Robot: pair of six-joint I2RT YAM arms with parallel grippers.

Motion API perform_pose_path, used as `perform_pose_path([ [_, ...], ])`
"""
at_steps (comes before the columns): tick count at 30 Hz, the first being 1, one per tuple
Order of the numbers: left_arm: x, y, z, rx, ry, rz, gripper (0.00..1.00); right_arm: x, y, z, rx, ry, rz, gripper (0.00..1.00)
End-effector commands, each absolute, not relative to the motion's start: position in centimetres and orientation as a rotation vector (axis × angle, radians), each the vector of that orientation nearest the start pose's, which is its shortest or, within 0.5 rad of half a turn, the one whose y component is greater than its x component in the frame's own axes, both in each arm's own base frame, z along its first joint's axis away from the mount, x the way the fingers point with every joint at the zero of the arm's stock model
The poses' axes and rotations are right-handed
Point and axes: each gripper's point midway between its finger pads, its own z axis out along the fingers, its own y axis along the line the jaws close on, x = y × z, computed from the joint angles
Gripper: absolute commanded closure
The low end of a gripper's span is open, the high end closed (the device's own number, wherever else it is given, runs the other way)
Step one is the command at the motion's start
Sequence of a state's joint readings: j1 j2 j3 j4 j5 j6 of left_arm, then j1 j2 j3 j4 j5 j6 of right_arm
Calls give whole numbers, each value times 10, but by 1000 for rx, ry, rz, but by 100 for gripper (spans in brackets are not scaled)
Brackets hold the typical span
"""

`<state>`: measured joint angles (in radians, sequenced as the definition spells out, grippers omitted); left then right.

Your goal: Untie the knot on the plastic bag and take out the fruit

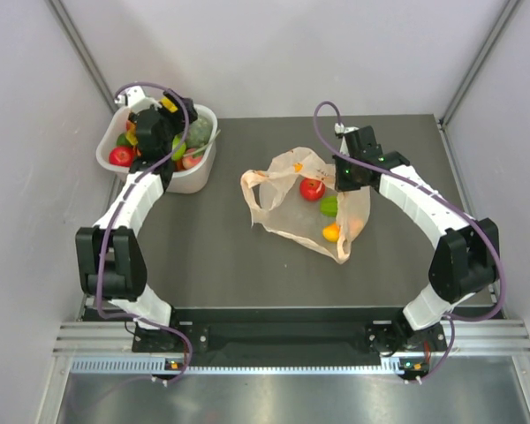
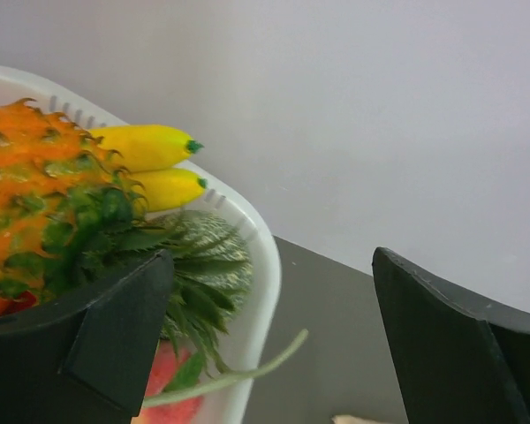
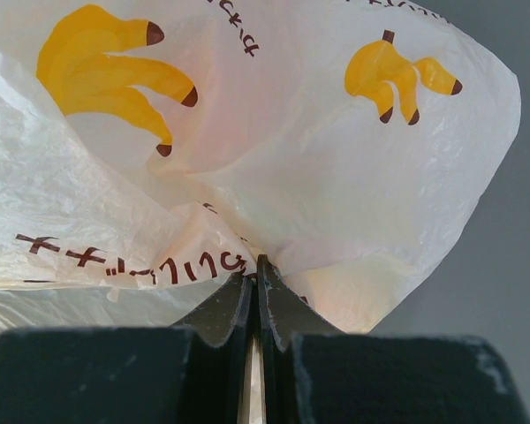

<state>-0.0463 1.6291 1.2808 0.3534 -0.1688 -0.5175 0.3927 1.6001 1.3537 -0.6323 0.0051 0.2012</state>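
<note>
The peach-orange plastic bag (image 1: 287, 199) lies slack mid-table, printed with bananas (image 3: 318, 159). Through its open mouth show a red fruit (image 1: 313, 188), a green piece (image 1: 329, 205) and an orange one (image 1: 332, 232). My right gripper (image 1: 352, 170) is shut on a fold of the bag's film (image 3: 258, 265) at its right edge. No knot is in view. My left gripper (image 1: 165, 119) hangs open over the white tub (image 1: 203, 172), nothing between its fingers (image 2: 269, 291). The orange pineapple (image 2: 44, 203) and yellow bananas (image 2: 155, 146) lie in the tub beside the left finger.
The tub's rim (image 2: 267, 265) sits under the left jaws, with a grey-green melon (image 2: 214, 252) and a red fruit (image 1: 121, 156) inside. Grey walls stand close behind and left of the tub. Bare dark tabletop (image 1: 203, 247) stretches between tub and bag.
</note>
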Motion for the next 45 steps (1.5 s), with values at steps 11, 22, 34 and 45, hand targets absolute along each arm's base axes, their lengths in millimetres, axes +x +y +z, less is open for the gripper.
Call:
perform_pose_path([
  [11,318,-221,392,303,1408,-1112,11,357,160,192,-273,2390,268,100],
  [22,145,-362,315,910,1445,-1386,28,318,166,209,-340,2399,312,100],
  [34,179,-412,199,1248,1534,-1080,33,301,167,219,-383,2410,322,100],
  [45,261,-439,145,1239,1577,-1015,34,292,172,219,-426,2416,370,100],
])
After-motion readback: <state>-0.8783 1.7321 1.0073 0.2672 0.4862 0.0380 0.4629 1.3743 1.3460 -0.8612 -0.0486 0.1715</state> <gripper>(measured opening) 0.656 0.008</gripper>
